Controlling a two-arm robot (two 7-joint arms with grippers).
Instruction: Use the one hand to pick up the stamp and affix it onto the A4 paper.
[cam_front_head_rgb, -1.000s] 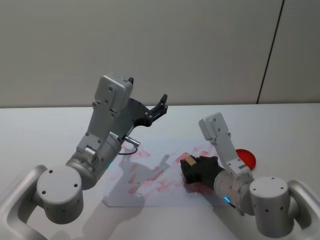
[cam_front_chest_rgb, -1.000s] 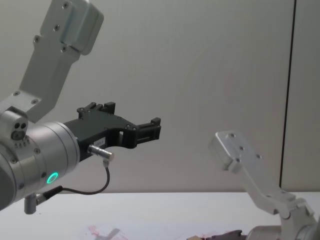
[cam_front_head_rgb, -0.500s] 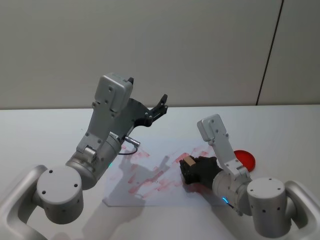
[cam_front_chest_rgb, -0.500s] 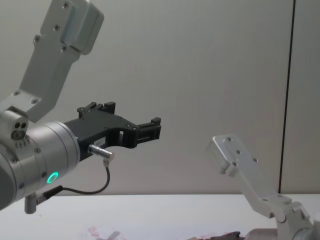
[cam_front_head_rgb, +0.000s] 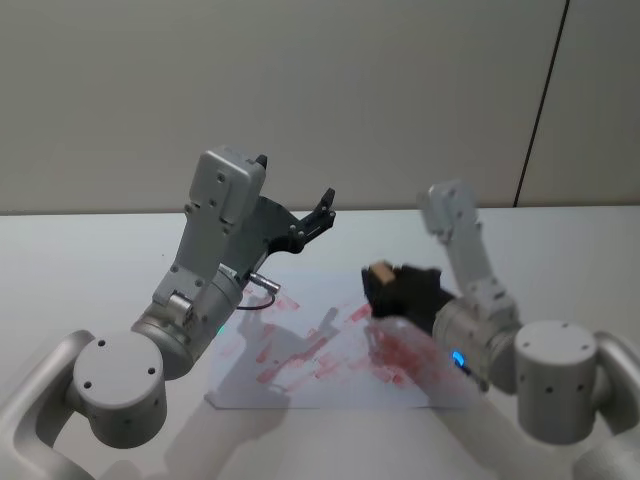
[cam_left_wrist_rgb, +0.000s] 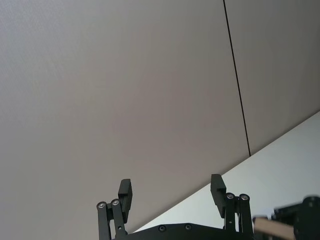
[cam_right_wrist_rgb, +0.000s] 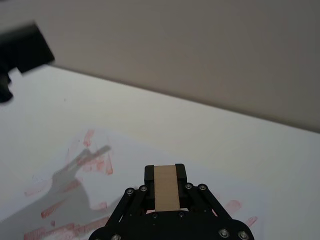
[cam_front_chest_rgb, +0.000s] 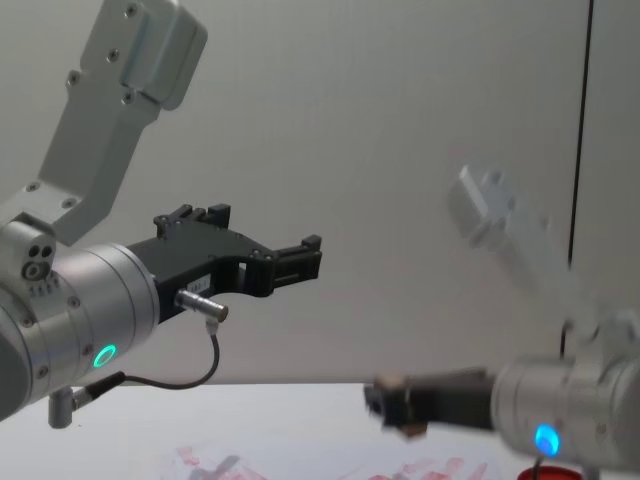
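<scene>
My right gripper hangs in the air above the A4 paper, shut on the stamp, a small tan wooden block. In the right wrist view the stamp sits between the black fingers, its flat face toward the camera, with the ink-smeared A4 paper below. The chest view shows the right gripper clear of the table. The paper carries pinkish-red smears across its middle and right side. My left gripper is held high over the paper's far left, open and holding nothing.
The paper lies on a white tabletop that ends at a plain grey wall. A sliver of the red disc shows under the right arm in the chest view. My left arm reaches over the paper's left half.
My right gripper has risen off the paper with the stamp in it and moved up and slightly away. The left arm has not moved.
</scene>
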